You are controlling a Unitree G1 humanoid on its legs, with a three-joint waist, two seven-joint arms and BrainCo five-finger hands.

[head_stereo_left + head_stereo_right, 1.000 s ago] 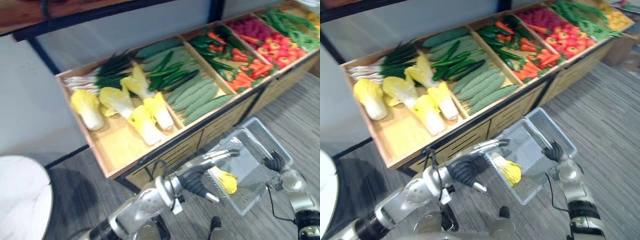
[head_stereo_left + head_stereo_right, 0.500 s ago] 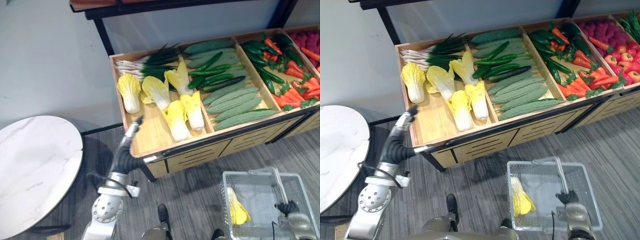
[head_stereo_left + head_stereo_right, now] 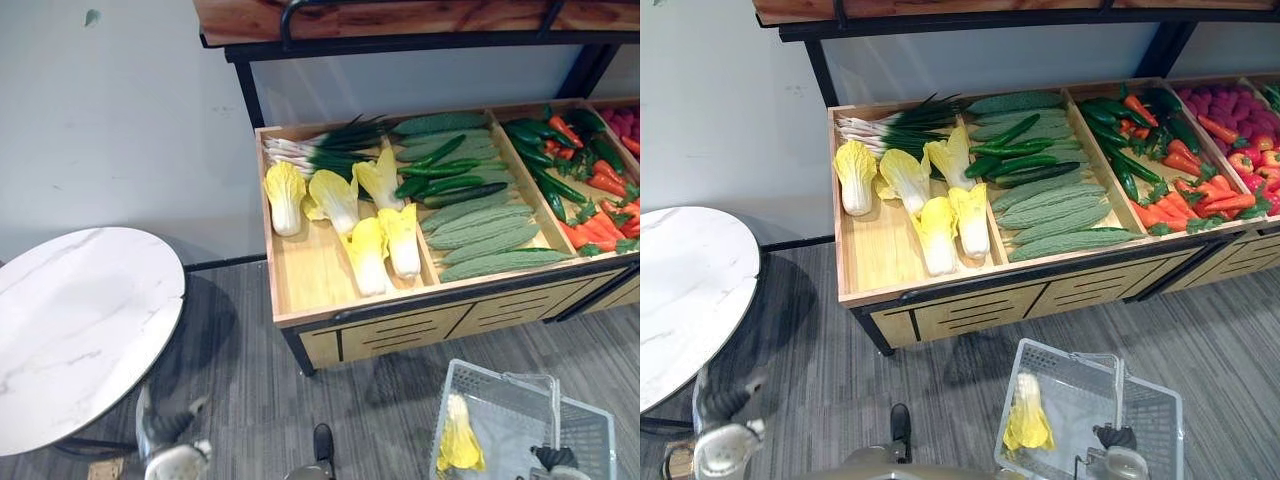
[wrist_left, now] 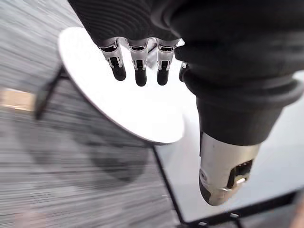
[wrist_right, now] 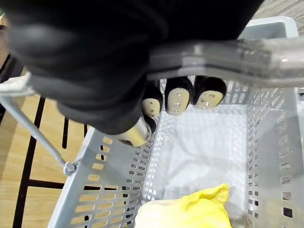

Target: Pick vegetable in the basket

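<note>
A grey plastic basket (image 3: pixel 500 372) hangs low in front of the produce stand. My right hand (image 5: pixel 175 97) is shut on its handle (image 5: pixel 228 52), with the fingers curled under the bar. One yellow napa cabbage (image 3: pixel 458 440) lies inside the basket at its left end; the same cabbage (image 5: pixel 185 211) shows below the fingers in the right wrist view. My left hand (image 3: pixel 725 400) hangs low at the left beside the round table. Its fingers (image 4: pixel 138 66) are straight and hold nothing.
The wooden stand (image 3: pixel 330 312) holds several more napa cabbages (image 3: pixel 345 215), scallions (image 3: pixel 320 145), cucumbers, bitter gourds (image 3: pixel 490 235), green peppers and carrots (image 3: pixel 600 215). A round white marble table (image 3: pixel 70 330) stands at the left. Grey floor lies between the stand and the basket.
The camera has shifted. My left arm has drawn away from the basket and the stand's edge, down to the lower left by the table. The cabbage stays in the basket.
</note>
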